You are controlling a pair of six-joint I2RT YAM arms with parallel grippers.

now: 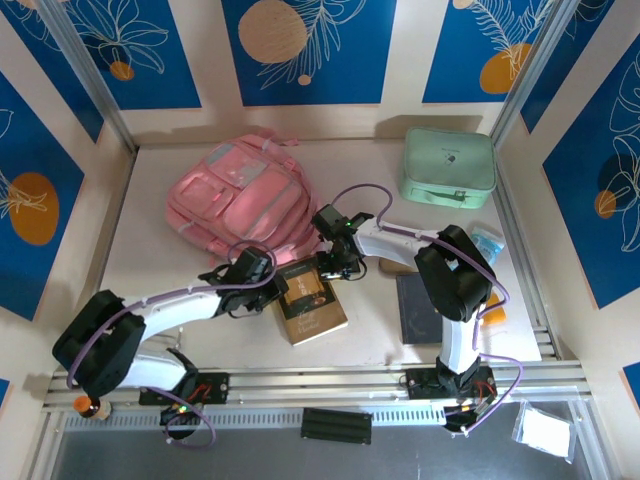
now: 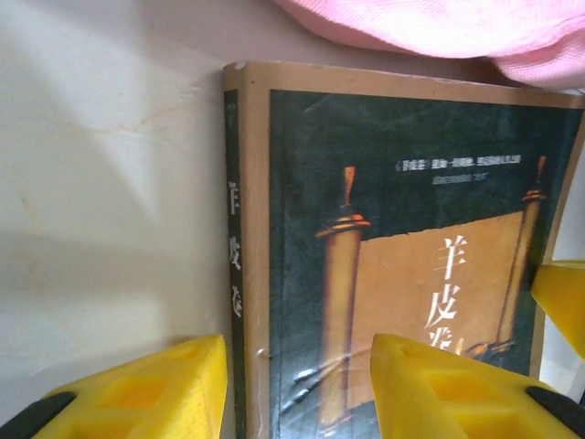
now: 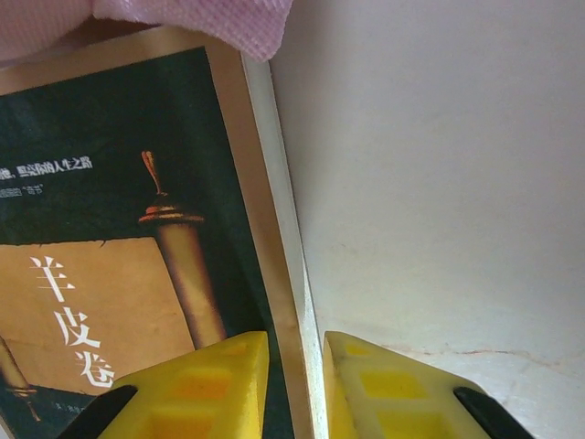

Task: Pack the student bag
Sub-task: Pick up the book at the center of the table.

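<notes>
The pink student bag lies at the back left of the table. A corner of the bag overhangs the far end of a dark book with a scroll on its cover. My left gripper is at the book's left side. Its jaws stand open astride the spine, one finger on the table and one over the cover of the book. My right gripper is at the book's right side, closing on the page edge of the book.
A mint green hard case stands at the back right. A dark notebook lies by the right arm's base, with a small blue packet and an orange item near the right wall. Metal rails line the table's near edge.
</notes>
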